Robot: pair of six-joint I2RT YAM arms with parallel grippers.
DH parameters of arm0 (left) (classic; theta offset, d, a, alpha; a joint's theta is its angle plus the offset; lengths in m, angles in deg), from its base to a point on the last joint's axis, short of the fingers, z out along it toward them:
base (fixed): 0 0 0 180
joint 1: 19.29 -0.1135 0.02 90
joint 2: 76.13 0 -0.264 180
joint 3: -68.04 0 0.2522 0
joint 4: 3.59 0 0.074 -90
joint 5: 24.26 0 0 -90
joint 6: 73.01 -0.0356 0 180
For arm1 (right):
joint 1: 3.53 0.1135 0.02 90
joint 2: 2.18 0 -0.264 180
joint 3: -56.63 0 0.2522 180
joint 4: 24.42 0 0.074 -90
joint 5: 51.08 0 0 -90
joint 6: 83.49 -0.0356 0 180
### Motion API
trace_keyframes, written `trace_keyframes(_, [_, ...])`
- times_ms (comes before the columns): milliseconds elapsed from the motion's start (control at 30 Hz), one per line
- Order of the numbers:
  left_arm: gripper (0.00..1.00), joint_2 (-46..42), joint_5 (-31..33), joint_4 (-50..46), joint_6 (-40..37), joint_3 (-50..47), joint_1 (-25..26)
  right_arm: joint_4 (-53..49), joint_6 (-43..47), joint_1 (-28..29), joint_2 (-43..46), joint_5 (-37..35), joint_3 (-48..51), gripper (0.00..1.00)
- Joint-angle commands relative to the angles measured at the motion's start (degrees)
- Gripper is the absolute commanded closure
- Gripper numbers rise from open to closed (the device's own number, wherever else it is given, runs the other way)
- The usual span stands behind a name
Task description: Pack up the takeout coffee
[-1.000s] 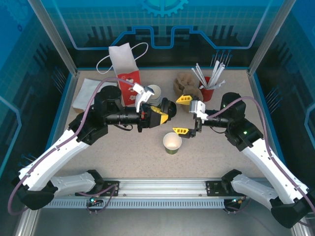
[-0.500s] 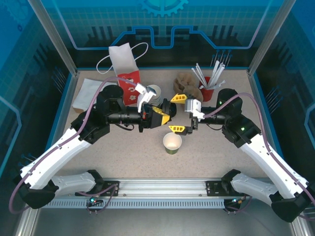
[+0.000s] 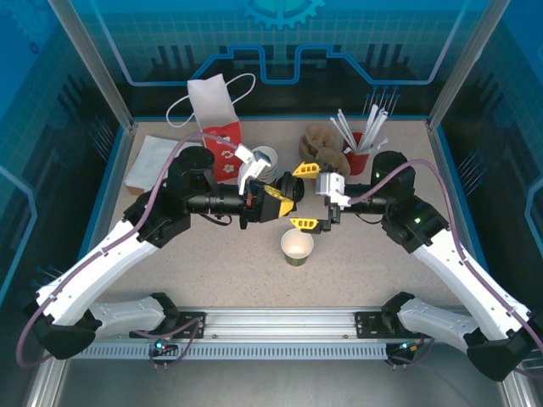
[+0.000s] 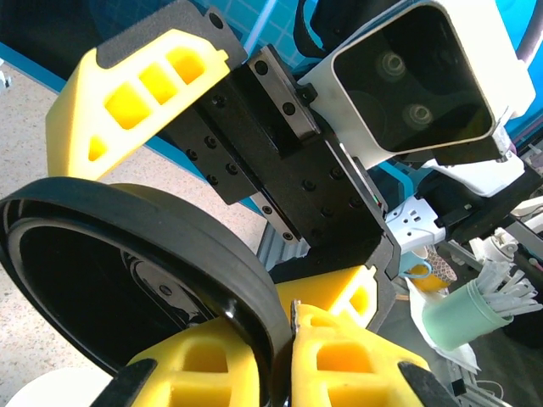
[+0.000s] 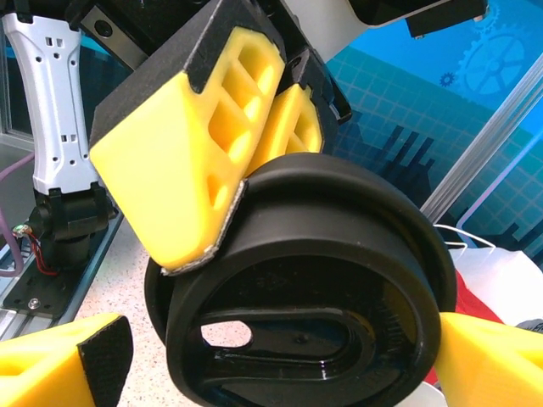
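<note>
The round, glossy black plastic lid (image 5: 314,280), moulded with an oval sip recess, is clamped by its rim in the left pincer (image 4: 284,339). The right pincer (image 3: 307,196) stands spread, one latticed yellow finger on either side of the lid. Just below both pincers, the dark olive paper cup (image 3: 297,246) stands lidless on the speckled surface (image 3: 221,263).

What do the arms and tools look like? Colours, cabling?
Both the left arm and right arm have white shells, black joints and a purple cable. The left tool and right tool have black bodies, yellow cut-out fingers with black pads, white camera housings.
</note>
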Motion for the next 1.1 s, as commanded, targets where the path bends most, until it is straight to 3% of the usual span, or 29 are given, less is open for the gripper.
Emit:
trace_keyframes(0, [1.0,0.56,-1.74,0.48,-1.16,1.56,-0.22,-0.39,0.37,0.17,-0.34,1.44,-2.42,0.13])
trace_keyframes(533, [1.0,0.12,-1.25,1.87,-0.8,0.45,-0.23,-6.0,1.4,0.23,-1.24,-0.66,-3.58,0.27])
trace_keyframes(767, [0.96,-0.43,-0.53,2.41,-0.53,-0.52,-0.16,-9.29,1.73,0.25,-0.71,-3.17,-2.44,0.27])
trace_keyframes(1067, [1.0,-0.63,-0.74,4.07,-0.01,-1.26,-0.16,-10.14,0.99,0.17,-0.86,-3.05,-1.66,0.23])
